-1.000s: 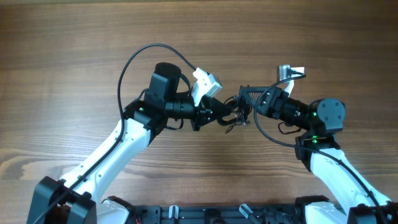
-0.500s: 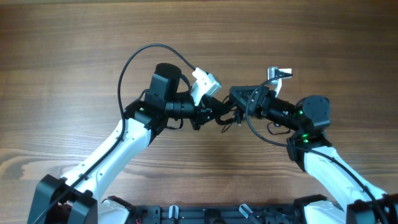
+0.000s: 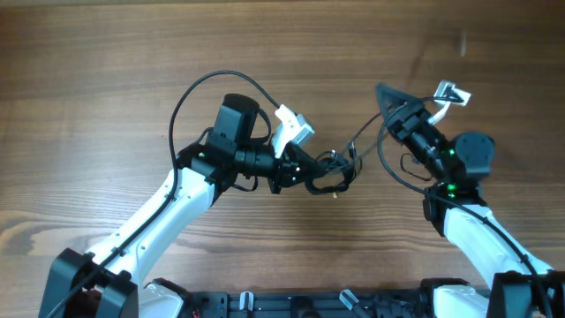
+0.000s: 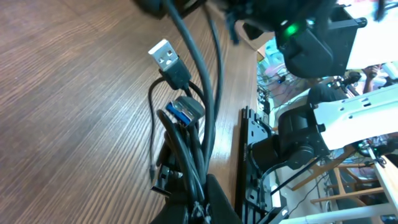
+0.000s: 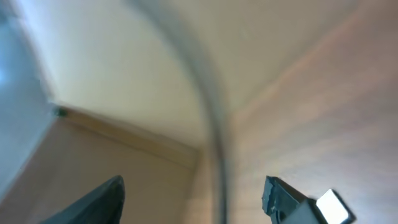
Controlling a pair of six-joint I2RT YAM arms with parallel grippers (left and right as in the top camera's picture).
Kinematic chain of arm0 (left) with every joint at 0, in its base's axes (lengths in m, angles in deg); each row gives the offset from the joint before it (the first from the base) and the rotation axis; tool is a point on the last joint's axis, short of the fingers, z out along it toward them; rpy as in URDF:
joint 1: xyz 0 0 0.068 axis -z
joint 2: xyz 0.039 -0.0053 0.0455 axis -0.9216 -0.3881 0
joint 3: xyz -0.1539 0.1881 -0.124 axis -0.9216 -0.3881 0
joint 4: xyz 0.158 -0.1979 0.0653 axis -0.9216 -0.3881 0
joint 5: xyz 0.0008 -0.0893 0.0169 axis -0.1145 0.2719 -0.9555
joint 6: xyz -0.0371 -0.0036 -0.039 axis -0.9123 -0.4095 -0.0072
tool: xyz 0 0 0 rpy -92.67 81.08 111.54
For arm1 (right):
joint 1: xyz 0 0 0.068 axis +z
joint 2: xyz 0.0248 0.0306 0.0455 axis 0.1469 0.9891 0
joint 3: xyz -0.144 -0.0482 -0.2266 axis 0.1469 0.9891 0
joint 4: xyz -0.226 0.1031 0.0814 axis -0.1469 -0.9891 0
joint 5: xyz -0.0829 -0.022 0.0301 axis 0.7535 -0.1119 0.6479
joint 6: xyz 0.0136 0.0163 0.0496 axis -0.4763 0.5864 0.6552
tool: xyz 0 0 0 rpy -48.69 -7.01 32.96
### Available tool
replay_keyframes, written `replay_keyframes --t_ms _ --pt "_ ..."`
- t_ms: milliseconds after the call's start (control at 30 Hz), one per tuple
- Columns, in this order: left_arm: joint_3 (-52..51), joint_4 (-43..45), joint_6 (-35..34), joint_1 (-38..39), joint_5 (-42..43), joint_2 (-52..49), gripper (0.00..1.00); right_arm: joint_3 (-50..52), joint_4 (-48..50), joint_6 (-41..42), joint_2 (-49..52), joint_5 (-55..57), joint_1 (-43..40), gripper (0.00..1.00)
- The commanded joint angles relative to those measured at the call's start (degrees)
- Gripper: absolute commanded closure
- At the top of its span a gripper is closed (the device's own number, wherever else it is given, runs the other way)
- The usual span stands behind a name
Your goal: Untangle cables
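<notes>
Where the overhead camera looks down on the wooden table, we see the cables bunched in a small dark knot close to the middle. The left gripper touches that knot on its left side, pressed together on it. The right gripper stands well apart from the knot, up and to its right, tilted away. A thin strand rises from the knot toward it, but we cannot tell whether the two touch. From the left wrist, we find the cables running into the left gripper, which pinches them at the bottom edge. Beyond the pinch a silver plug sticks up, and a blue plug sits just under it, both off the wood. From the right wrist everything is blurred. The right gripper shows its fingers spread wide, and a pale smeared line curves down between them, which we cannot identify.
</notes>
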Motion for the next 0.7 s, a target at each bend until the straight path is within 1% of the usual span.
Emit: replay_keyframes --t_ms 0,67,167,233,300,367,433,533,600,667 --pt "0.37 0.15 1.09 0.20 1.92 0.31 0.96 -0.31 -7.06 -7.54 0.24 3.93 -1.40 0.10" --pt "0.37 -0.46 1.05 0.17 -0.83 0.31 0.96 -0.31 -12.46 -9.55 0.24 3.87 -2.60 0.00" --pt "0.37 -4.09 0.76 0.17 -10.60 0.31 0.96 -0.31 -17.05 -9.68 0.22 3.17 -3.89 0.00" --pt "0.37 -5.70 -2.29 0.17 -19.98 0.31 0.96 -0.31 -18.78 -9.66 0.22 0.59 -4.15 0.00" --pt "0.37 -5.38 -3.67 0.20 -24.98 0.33 0.96 -0.31 -19.85 -9.68 0.22 -4.79 -4.15 0.00" --pt "0.37 -4.57 -3.61 0.20 -25.31 0.33 0.96 -0.31 -21.94 -8.63 0.22 -11.23 -4.11 0.00" --pt "0.37 -4.31 -3.39 0.20 -25.68 0.33 0.96 -0.31 -25.18 -6.56 0.22 -14.34 -4.02 0.00" --pt "0.39 -2.93 -3.41 0.20 -29.33 0.44 0.96 -0.31 -33.53 -4.39 0.22 -13.73 -2.10 0.00" --pt "0.39 -1.46 -3.41 0.20 -29.59 0.98 0.96 -0.31 -34.27 -4.79 0.22 -13.62 -0.44 0.00" --pt "0.39 -0.37 -3.43 0.20 -29.57 2.25 0.96 -0.31 -32.39 -6.38 0.22 -13.60 1.51 0.00"
